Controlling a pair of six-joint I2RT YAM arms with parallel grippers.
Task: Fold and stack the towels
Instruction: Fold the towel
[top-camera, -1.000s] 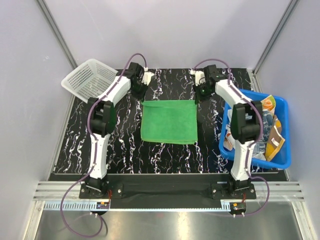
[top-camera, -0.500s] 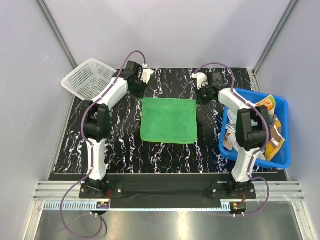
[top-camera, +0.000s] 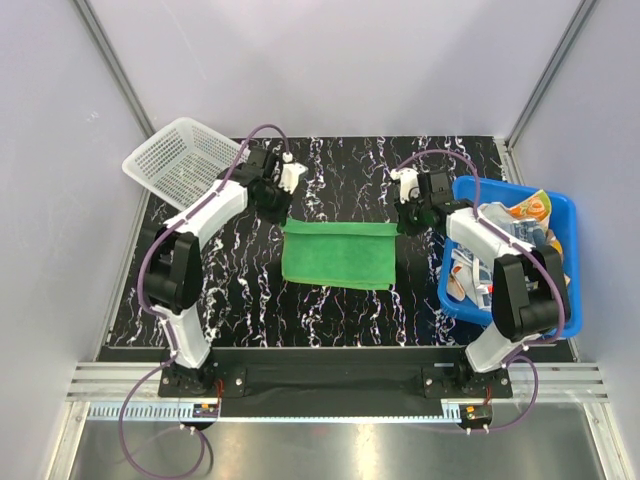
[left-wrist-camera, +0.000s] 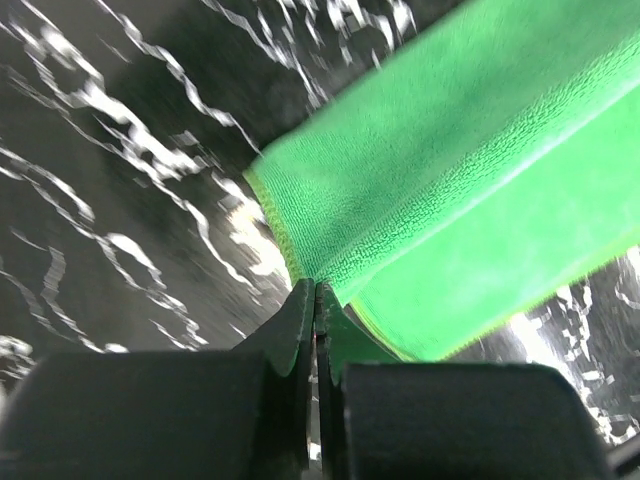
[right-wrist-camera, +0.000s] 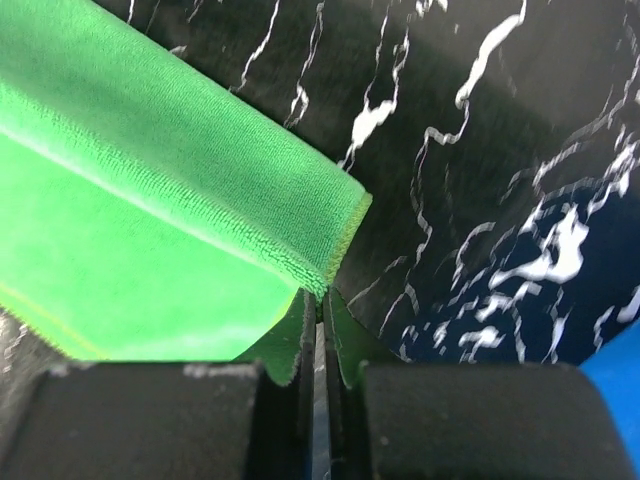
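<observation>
A green towel (top-camera: 338, 258) lies in the middle of the black marbled table, its far edge lifted and doubled over toward the near side. My left gripper (top-camera: 284, 216) is shut on the towel's far left corner (left-wrist-camera: 300, 265), and in the left wrist view the green towel (left-wrist-camera: 450, 180) hangs in two layers from the left gripper (left-wrist-camera: 316, 290). My right gripper (top-camera: 401, 223) is shut on the far right corner. From the right gripper (right-wrist-camera: 320, 298) the towel (right-wrist-camera: 150, 200) folds away to the left. Packets and bags, one of them orange (top-camera: 530, 210), lie crumpled in the blue tub.
The blue tub (top-camera: 572, 262) stands at the table's right edge, close to the right arm. A white mesh basket (top-camera: 180, 160) sits tilted at the far left corner. Grey walls enclose the table on three sides.
Both grippers have moved toward the near side, dragging the green towel's far edge with them. The towel now shows shorter, with its far part folded over.
</observation>
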